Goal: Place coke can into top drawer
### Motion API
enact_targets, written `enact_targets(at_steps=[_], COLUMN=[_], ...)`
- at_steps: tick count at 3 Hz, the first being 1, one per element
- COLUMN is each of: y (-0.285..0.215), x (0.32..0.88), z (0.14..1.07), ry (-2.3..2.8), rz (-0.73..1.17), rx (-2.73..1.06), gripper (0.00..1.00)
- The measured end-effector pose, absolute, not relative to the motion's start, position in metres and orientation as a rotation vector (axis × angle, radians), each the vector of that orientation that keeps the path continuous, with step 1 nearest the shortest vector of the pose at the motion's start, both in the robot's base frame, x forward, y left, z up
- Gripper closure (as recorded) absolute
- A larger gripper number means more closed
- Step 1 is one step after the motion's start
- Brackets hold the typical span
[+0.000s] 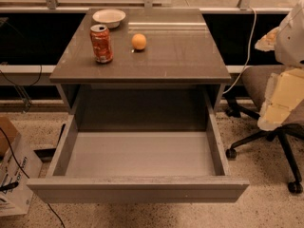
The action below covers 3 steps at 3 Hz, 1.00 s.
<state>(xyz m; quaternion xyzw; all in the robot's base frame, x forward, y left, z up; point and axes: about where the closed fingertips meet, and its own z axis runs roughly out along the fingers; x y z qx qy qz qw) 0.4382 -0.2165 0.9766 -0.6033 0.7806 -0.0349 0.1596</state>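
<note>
Pickup is the step you are on, by my reading. The coke can (101, 43) stands upright on the table (185, 56), toward the left side and back from the front edge, with nothing gripping it. The top drawer (137, 189) stands pulled out below the table, open to the camera, so the receiving end seems to need no work from you.

The gripper (280, 101) hangs off to the right of the table, in front of an office chair (259, 82) and well apart from the can. It is released, not clenched. It plainly does not hold the can.

Your next move, as I judge it, is a long reach leftward across the table top to the can. Mind the orange (138, 42), which sits just to the right of the can but apart from it, and the white bowl (109, 17) behind it. Coming in from the front or from above should keep you off both. Take the can around its middle and keep it upright. Lift it clear of the table's front edge, then bring it forward and down onto the drawer floor.
</note>
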Motion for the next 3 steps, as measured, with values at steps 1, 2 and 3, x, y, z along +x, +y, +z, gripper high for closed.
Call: enact_targets(at_steps=[1,2,3], y=[-0.216,-0.197,-0.153], x=[0.438,0.449,0.478], z=[0.977,0.98,0.985], ry=[2.231,2.169,2.055], rz=[-0.1,-0.079,-0.009], rx=[-1.724,-1.692,-1.692], gripper=[0.0,0.0,0.0])
